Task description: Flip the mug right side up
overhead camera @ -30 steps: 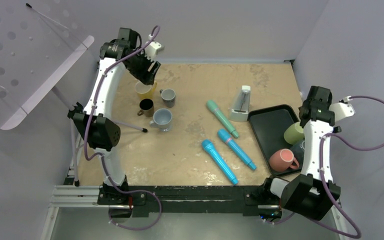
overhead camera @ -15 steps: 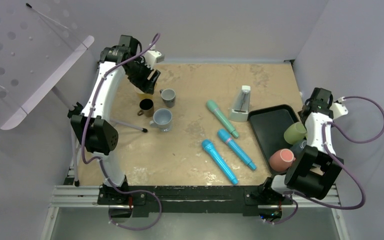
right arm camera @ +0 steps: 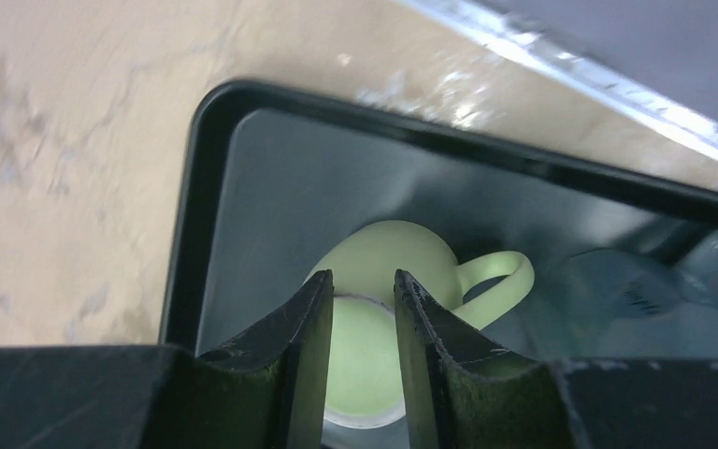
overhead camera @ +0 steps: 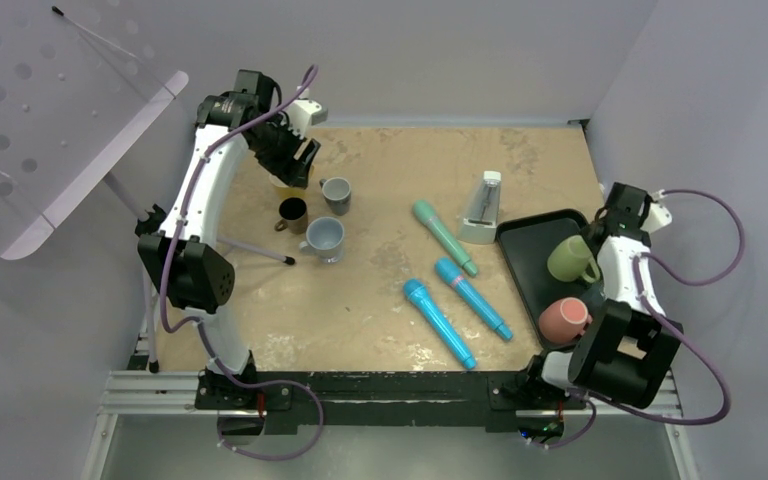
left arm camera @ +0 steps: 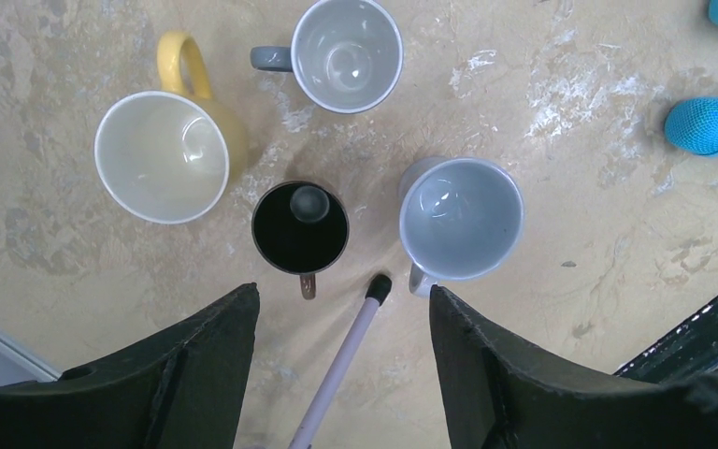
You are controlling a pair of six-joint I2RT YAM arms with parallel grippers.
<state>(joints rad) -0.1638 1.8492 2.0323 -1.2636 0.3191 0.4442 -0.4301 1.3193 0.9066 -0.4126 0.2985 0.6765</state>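
Green mug (right arm camera: 383, 257) sits ungripped against the right gripper (right arm camera: 363, 281), whose 2 fingers are nearly closed with only a thin gap between them. The mug's long axis runs along the fingers, base pointing toward the wrist camera, rim away from it, handle out to the right in that view. It is in the black tray (right arm camera: 182, 243), near a pink cup (overhead camera: 563, 318). The left gripper (left arm camera: 341, 292) hangs spread wide above 4 upright cups.
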